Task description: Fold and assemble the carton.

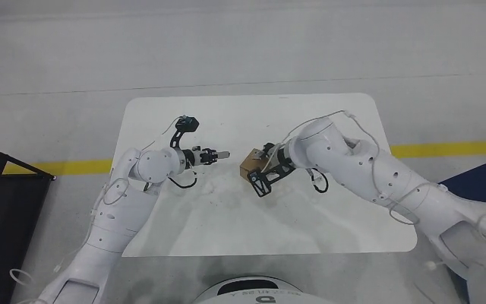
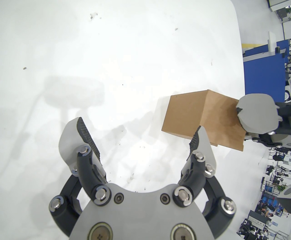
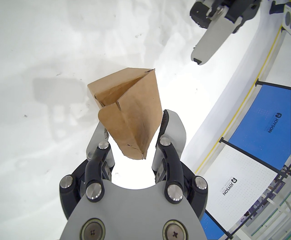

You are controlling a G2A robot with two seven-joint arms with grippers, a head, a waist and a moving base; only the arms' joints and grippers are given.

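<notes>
Quick rundown of the setup: everything's on a white table with rounded corners (image 1: 319, 220), standing on a grey floor with a yellow line (image 1: 76, 166) running past behind it. The tabletop is dotted with small dark specks (image 2: 92, 16) and scuffs. Off past the table edge, in the right wrist view, there are blue and white panels (image 3: 259, 118) on black frames, each carrying a small logo with a word of lettering next to it. The small brown cardboard carton (image 1: 251, 164) is around the middle of the table, sitting right at the tip of the right gripper (image 3: 134, 123), which is closing on it with one finger on each side. One finger is partly hidden behind the cardboard, and I honestly can't tell if the carton is touching the table or just off it. The left gripper (image 2: 139, 125) is close by, pointing at the carton from the other side but not touching it, with its jaws spread wide and nothing held between them. The carton is half folded. From the left wrist view you get two plain flat faces meeting at a crisp edge, box-like. From the right wrist view the end facing the camera is still open, with flaps creased inward and one rounded flap sticking out over the opening.
</notes>
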